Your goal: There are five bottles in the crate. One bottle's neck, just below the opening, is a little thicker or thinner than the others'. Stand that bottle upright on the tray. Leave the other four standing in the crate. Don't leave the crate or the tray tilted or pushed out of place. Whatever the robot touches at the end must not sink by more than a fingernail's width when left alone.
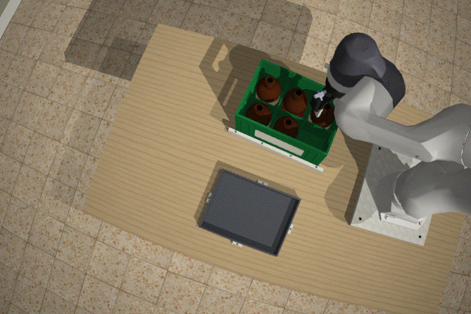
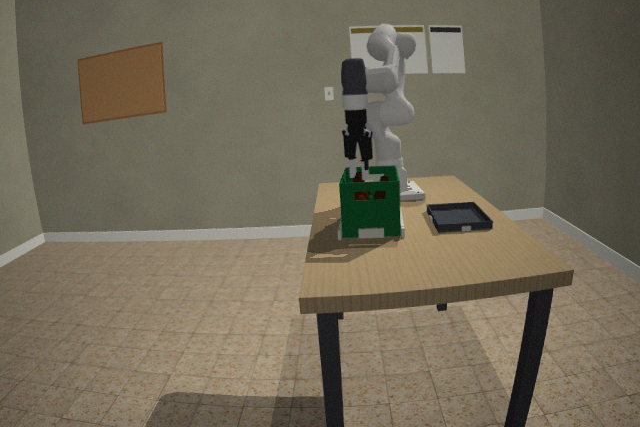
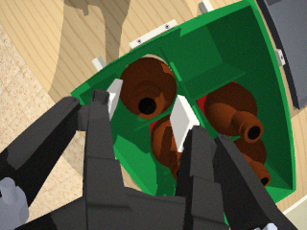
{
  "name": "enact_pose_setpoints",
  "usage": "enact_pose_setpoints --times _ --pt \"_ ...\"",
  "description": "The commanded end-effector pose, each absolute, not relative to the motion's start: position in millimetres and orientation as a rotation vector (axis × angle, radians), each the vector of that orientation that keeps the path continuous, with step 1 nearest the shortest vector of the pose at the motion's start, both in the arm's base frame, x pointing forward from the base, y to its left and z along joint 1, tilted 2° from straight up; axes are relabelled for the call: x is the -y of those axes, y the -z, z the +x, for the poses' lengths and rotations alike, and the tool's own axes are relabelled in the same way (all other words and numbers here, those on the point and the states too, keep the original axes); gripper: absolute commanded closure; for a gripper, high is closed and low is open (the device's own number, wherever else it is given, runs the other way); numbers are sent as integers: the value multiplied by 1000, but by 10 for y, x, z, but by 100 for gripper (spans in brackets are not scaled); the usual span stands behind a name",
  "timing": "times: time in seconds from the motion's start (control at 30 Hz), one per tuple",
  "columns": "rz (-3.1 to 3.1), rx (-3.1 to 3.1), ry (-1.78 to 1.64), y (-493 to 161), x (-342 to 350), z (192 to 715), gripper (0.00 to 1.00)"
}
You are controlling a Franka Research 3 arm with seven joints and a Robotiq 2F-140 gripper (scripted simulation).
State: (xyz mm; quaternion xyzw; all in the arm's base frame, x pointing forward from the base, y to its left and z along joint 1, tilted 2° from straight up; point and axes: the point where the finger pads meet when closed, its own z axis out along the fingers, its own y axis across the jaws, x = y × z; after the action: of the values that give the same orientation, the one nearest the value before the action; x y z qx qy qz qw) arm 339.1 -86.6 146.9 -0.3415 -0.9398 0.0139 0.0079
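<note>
Five brown bottles stand in the compartments of a green crate point(image 1: 242, 124) point(image 2: 369, 216) point(image 3: 284, 144); which one has the odd neck cannot be told from these views, but it is among them. Poised over the bottle nearest the robot's base point(image 1: 322, 116) point(image 3: 149, 79), the black claw point(image 1: 319, 106) point(image 2: 359, 171) point(image 3: 147, 100) stands partly open, its white pads point(image 3: 184, 120) on either side of the bottle's top with gaps showing. A neighboring bottle point(image 1: 295, 102) point(image 3: 164, 142) sits just beyond one pad, close quarters for the fingers, while the crate's raised walls surround the group. The remaining three, a far-corner bottle point(image 1: 268, 90) and two along the tray side point(image 1: 258, 115) point(image 1: 286, 127), fill other compartments. A white rail point(image 1: 275, 149) runs along the crate's tray-facing side. Across a strip of the wooden bench point(image 1: 163, 124) point(image 2: 439, 267) point(image 3: 29, 29), the dark gray tray point(image 1: 245, 207) point(image 2: 459, 214) point(image 3: 290, 48) lies flat with no bottle on it, small white clips point(image 1: 237, 243) at its sides. The white arm point(image 1: 395, 128) point(image 2: 379, 80) reaches in from its pale base plate point(image 1: 359, 220) point(image 2: 417, 196); a corkboard point(image 2: 122, 82) hangs on the wall behind.
</note>
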Motion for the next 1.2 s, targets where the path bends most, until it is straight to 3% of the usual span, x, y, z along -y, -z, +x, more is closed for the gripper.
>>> enact_pose_setpoints --times 0.0,0.2,0.23,1.17 --pt "-1068 2935 -42 -1453 853 3387 56" --pt "-1068 2935 -42 -1453 853 3387 56" --pt "-1068 2935 -42 -1453 853 3387 90" --pt "-1068 2935 -42 -1453 853 3387 90"
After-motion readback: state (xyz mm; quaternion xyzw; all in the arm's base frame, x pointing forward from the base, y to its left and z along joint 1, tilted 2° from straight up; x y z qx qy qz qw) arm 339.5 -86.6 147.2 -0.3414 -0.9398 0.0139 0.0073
